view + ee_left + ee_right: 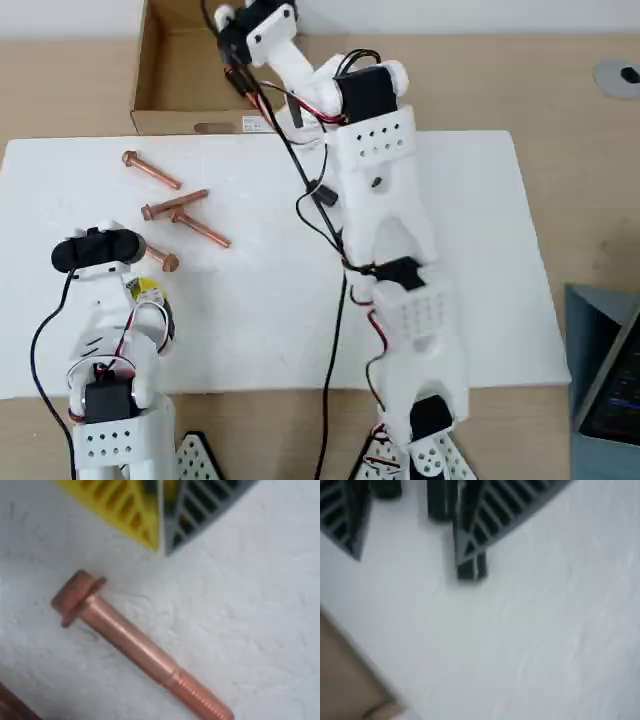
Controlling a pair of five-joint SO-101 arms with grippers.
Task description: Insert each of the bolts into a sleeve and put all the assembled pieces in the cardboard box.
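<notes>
High view, left gripper (98,250): low over the left part of the white mat (470,300), just beside the head of the nearest bolt (160,259).
Left gripper, its own wrist view (161,542): the yellow tip and the grey tip meet, pinched closed with nothing between them. The nearest bolt (135,645) lies flat on the mat, apart from the tips.
Far bolt (150,170): copper, flat on the mat, alone, and the one closest to the box.
Middle bolt (176,205) and slanted bolt (202,229): flat on the mat between the far bolt and the nearest bolt, touching each other near one end (all four bolts are bare).
Cardboard box (145,70): open-topped, on the wooden table (580,200), just past the mat's far edge.
Right gripper (238,70): over the white mat near its far edge, close to the box.
Right gripper, its own wrist view (410,560): the two dark ribbed tips stand apart, partly open above a white surface. Short dark pieces show between and under them, and I cannot tell what they are or whether anything is held.
Right arm (390,250): white, stretched across the mat from the near edge to the box.
</notes>
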